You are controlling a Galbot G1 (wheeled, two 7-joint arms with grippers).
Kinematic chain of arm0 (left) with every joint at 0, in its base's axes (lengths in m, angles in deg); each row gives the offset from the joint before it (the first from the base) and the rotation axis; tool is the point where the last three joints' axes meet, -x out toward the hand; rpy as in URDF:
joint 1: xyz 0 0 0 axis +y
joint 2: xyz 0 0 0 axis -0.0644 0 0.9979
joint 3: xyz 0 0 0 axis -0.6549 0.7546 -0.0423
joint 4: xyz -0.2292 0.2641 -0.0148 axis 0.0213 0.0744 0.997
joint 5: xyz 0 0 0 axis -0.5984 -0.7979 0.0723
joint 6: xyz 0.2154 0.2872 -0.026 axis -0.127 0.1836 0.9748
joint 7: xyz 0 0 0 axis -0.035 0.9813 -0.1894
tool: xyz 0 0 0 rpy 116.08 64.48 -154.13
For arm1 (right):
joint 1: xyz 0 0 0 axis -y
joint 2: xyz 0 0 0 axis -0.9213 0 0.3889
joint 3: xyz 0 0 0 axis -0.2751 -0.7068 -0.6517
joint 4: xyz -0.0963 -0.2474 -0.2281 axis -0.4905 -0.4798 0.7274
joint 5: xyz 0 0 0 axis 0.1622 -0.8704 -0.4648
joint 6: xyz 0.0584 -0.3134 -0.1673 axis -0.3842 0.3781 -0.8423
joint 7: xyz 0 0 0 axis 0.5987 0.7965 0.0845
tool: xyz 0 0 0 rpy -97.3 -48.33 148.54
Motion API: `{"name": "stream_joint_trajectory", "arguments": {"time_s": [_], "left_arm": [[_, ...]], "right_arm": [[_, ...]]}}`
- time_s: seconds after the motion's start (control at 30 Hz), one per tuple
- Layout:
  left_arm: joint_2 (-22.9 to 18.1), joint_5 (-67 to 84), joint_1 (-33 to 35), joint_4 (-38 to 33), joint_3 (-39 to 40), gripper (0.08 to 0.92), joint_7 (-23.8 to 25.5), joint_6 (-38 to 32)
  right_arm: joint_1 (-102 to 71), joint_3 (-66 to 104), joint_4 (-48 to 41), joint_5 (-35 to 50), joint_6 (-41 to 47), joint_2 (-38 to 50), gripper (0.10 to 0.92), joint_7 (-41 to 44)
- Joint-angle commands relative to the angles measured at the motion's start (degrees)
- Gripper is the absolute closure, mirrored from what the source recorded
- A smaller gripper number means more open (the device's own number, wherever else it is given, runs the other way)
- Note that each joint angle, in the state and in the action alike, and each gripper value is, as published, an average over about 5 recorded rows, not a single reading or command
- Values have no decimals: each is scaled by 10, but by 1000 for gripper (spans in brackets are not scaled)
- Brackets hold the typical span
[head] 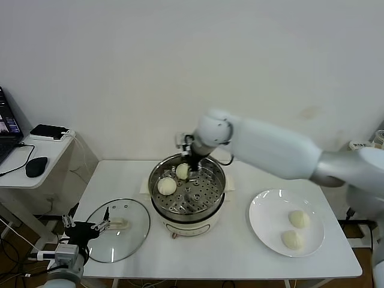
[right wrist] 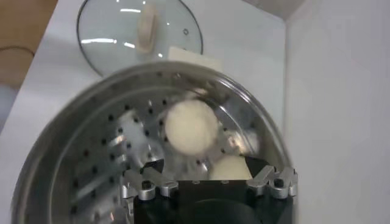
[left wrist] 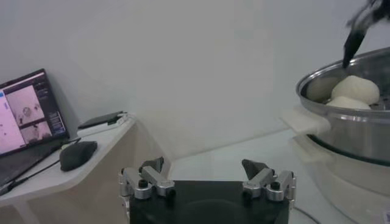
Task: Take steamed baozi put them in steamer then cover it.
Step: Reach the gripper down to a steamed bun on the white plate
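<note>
Inside the steamer (head: 207,201), the right gripper (head: 191,168) is hovering with jaws wide over 2 baozi (head: 167,186); 2 more are sitting on the plate (head: 264,207). The left gripper (head: 90,227), open, is waiting beside the cover (head: 129,237).

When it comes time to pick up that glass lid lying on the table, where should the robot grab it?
Probably by the cream-white handle at the centre of the cover, coming straight down from above. The lid lies flat with its handle up, and the glass dome offers no other hold. The left hand, open, sits right by it.
</note>
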Motion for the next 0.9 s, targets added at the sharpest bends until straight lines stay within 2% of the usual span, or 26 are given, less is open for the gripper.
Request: {"name": "stream_joint_trajectory", "arguments": {"time_s": [0.03, 0.17, 0.4, 0.6, 0.9], "left_arm": [[2, 1, -1, 2, 1, 177, 0, 0], [8, 1, -5, 5, 8, 177, 1, 0], [15, 2, -13, 15, 19, 177, 2, 0], [12, -1, -13, 30, 25, 177, 2, -2], [8, -7, -14, 41, 32, 177, 1, -4]], "right_arm": [[-9, 39, 141, -81, -87, 267, 203, 92], [-135, 131, 179, -141, -126, 374, 203, 110], [-390, 323, 201, -225, -178, 461, 203, 116], [-560, 456, 213, -255, -195, 488, 203, 108], [-619, 475, 209, -283, -191, 458, 203, 86]]}}
